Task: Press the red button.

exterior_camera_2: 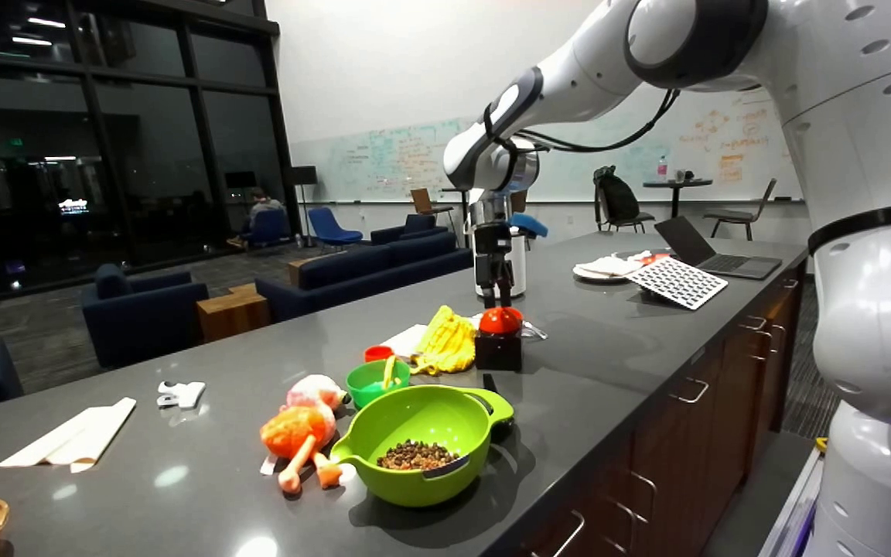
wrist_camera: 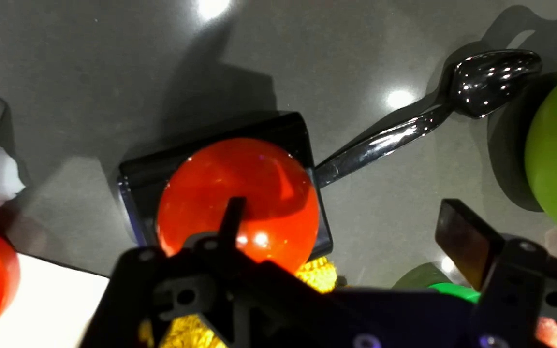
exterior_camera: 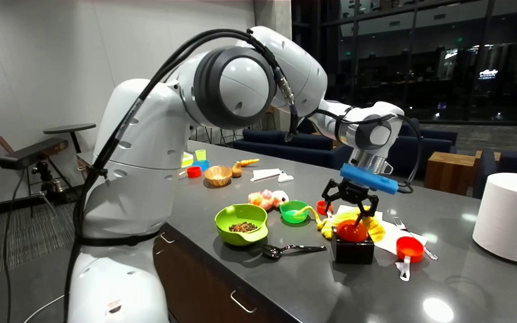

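Observation:
The red button (exterior_camera: 352, 233) is a round red dome on a black boxy base (exterior_camera: 353, 254). The button also shows in an exterior view (exterior_camera_2: 500, 321) and in the wrist view (wrist_camera: 269, 179). My gripper (exterior_camera: 343, 216) points down with its fingers spread wide and nothing between them. In the wrist view, the left finger of the gripper (wrist_camera: 344, 205) lies over the middle of the dome. The other finger hangs off to the side, beyond the base. The finger's tip appears to be at or on the dome's surface; I cannot tell whether the dome is pushed down.
A black spoon (wrist_camera: 380, 142) lies beside the base. A lime-green bowl (exterior_camera_2: 422, 402) with small brown pieces stands near it. A yellow knitted toy (exterior_camera_2: 445, 344), a green cup (exterior_camera: 294, 211) and a red measuring cup (exterior_camera: 410, 248) are close by. A paper towel roll (exterior_camera: 512, 220) stands further along.

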Action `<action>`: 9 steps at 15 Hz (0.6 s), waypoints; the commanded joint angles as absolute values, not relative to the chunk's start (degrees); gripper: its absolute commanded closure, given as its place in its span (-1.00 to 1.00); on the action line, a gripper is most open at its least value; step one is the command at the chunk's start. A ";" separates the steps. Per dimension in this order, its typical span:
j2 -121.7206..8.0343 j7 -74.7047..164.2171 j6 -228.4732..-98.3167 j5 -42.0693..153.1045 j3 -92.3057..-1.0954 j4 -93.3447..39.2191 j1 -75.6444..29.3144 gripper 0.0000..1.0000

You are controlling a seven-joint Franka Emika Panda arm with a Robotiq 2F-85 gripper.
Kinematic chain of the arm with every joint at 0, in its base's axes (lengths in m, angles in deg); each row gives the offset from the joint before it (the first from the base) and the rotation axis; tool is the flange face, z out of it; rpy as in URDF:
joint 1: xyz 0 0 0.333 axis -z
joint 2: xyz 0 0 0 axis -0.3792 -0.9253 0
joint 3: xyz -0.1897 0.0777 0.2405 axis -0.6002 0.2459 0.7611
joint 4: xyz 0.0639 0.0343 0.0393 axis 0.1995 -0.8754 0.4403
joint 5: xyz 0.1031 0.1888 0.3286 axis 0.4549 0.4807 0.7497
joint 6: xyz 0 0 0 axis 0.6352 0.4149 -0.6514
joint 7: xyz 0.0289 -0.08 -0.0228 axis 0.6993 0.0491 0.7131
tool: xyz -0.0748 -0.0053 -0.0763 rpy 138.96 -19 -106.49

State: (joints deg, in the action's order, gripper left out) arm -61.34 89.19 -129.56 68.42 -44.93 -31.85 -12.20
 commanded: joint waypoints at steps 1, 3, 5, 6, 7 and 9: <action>-63.24 86.18 -128.95 66.21 -44.23 -33.62 -13.57 -1.00; -63.33 84.78 -128.79 64.22 -44.08 -34.22 -14.37 -1.00; -63.45 83.58 -128.59 62.68 -43.88 -34.08 -14.86 -1.00; -63.53 83.12 -128.35 62.19 -43.76 -33.81 -14.98 -1.00; -63.58 82.79 -128.17 61.84 -43.66 -33.65 -15.06 -1.00; -63.50 82.31 -127.89 61.76 -43.55 -33.21 -15.05 -1.00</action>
